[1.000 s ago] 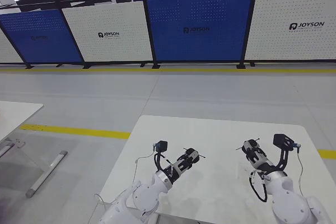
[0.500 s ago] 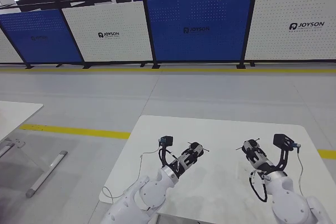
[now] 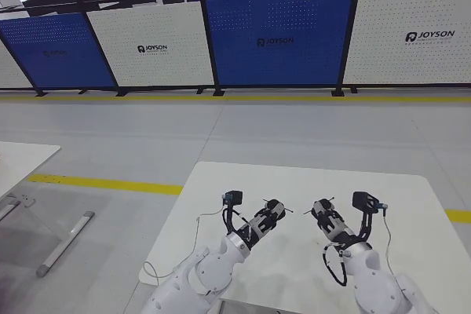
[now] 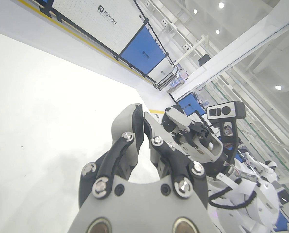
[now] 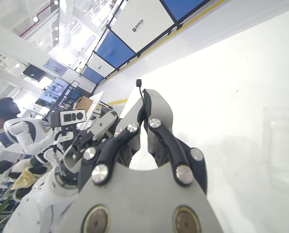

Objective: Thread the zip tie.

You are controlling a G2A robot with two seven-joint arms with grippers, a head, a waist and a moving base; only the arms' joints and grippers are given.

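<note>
My right gripper (image 3: 323, 207) (image 5: 143, 98) is shut on a thin black zip tie (image 5: 141, 93). The tie's small square head (image 5: 139, 82) sticks out past the fingertips. My left gripper (image 3: 274, 207) (image 4: 143, 115) is shut too. In the top view a thin black strap (image 3: 287, 210) pokes out on both sides of its tips. I cannot tell whether this is the same tie. Both grippers hover above the white table (image 3: 298, 177), side by side and a short gap apart, tips pointing away from the robot.
The table's far edge (image 3: 314, 165) lies just ahead of the grippers, and its left edge (image 3: 169, 228) drops to the grey floor. A second white table (image 3: 16, 161) stands far left. Blue and white panels (image 3: 275, 43) line the back.
The right arm has shifted left, closing most of the gap to the left gripper. The left arm moved slightly forward a second ago and has since held still. Both stay shut.
</note>
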